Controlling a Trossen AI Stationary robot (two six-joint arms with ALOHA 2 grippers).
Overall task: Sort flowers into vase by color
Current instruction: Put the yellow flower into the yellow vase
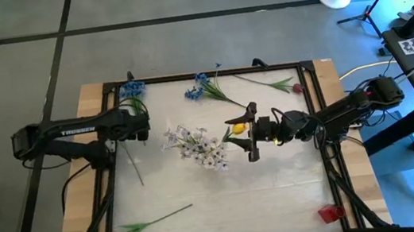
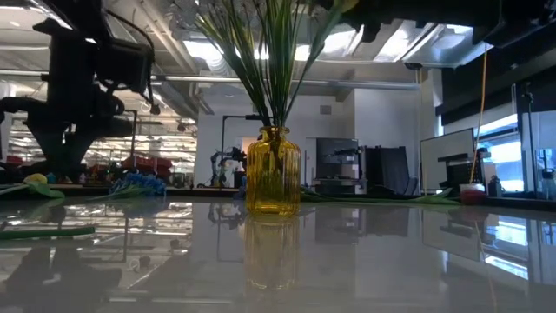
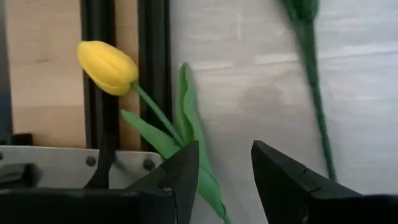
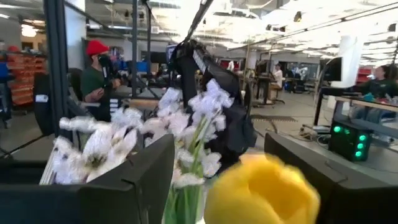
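Where left arm [image 1: 73, 133] reads TROSSEN, both claws apart (right claw [image 1: 251, 133] above yellow flower [image 1: 237, 129]).

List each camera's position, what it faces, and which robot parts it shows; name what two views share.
High: overhead, straight down; both arms, left gripper, right gripper.
Low: table level, facing the yellow vase.
Left wrist: over its open fingers, a yellow tulip.
Right wrist: facing white flowers.
Shared: white flowers, high and right wrist.
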